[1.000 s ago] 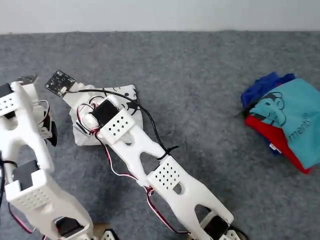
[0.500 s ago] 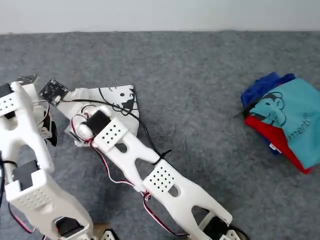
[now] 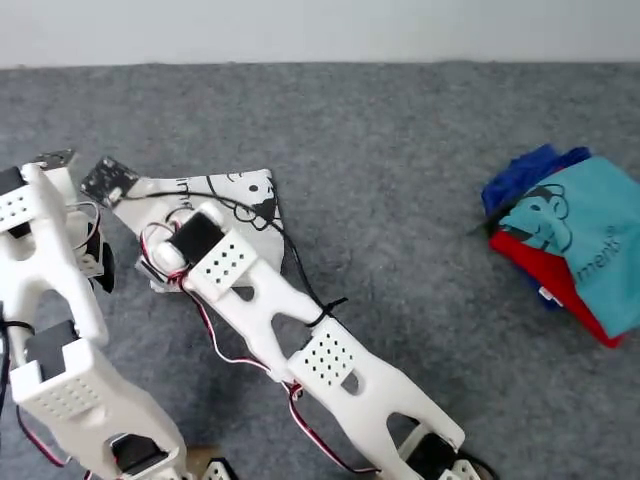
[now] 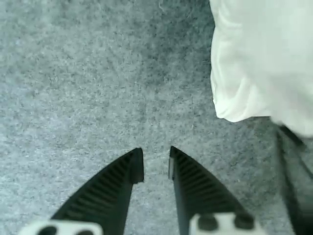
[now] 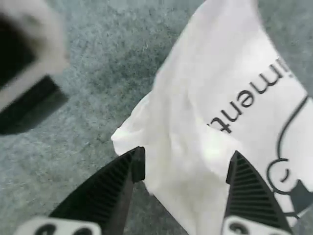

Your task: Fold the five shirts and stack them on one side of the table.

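Observation:
A white shirt [image 3: 240,195] with black cartoon print lies partly spread at the left of the grey carpeted table [image 3: 400,150]. My right arm [image 3: 225,262] stretches over its near edge. In the right wrist view my right gripper [image 5: 186,164] stands open just above the shirt's [image 5: 230,98] crumpled edge, nothing pinched. My left arm [image 3: 45,250] stands at the table's left edge. My left gripper [image 4: 155,164] hangs over bare carpet with a narrow gap between its fingers, the shirt's hem [image 4: 259,58] a short way off. A stack of folded shirts [image 3: 575,235], teal over red and blue, sits at the right.
A black cable and red-and-white wires run along the right arm [image 3: 300,270]. A blurred black-and-white part of the left arm [image 5: 24,73] sits close to the right gripper. Open carpet lies between the white shirt and the stack.
The right arm swung a little left and toward the near edge. The shirt, bunched under it a second ago, now lies flatter with its print showing. The left arm has not moved.

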Controlling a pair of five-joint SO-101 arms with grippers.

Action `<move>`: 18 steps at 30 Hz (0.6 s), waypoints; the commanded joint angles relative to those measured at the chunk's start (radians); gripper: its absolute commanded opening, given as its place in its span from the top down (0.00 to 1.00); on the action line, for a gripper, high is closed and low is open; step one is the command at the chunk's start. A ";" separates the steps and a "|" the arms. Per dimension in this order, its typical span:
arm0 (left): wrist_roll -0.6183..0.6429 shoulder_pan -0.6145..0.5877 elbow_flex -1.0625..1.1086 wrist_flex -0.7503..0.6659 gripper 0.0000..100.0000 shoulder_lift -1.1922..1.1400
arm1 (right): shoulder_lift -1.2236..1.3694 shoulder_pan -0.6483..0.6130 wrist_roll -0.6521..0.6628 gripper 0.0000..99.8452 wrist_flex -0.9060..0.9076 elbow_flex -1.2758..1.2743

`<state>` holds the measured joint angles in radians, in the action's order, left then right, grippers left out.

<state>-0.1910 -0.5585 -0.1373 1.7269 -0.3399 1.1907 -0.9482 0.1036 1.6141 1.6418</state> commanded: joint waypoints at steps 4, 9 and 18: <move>-0.009 -0.006 -0.028 0.025 0.90 0.060 | -0.225 0.027 -0.003 0.72 0.053 0.040; -0.009 -0.006 -0.028 0.025 0.90 0.060 | -0.228 0.165 -0.003 0.72 0.054 0.037; -0.009 -0.006 -0.028 0.025 0.90 0.060 | -0.028 0.349 -0.008 0.72 0.183 0.037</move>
<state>-0.1895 -0.5585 -0.1373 1.7269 -0.3399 1.1385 -0.6260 0.1036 1.7522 1.6433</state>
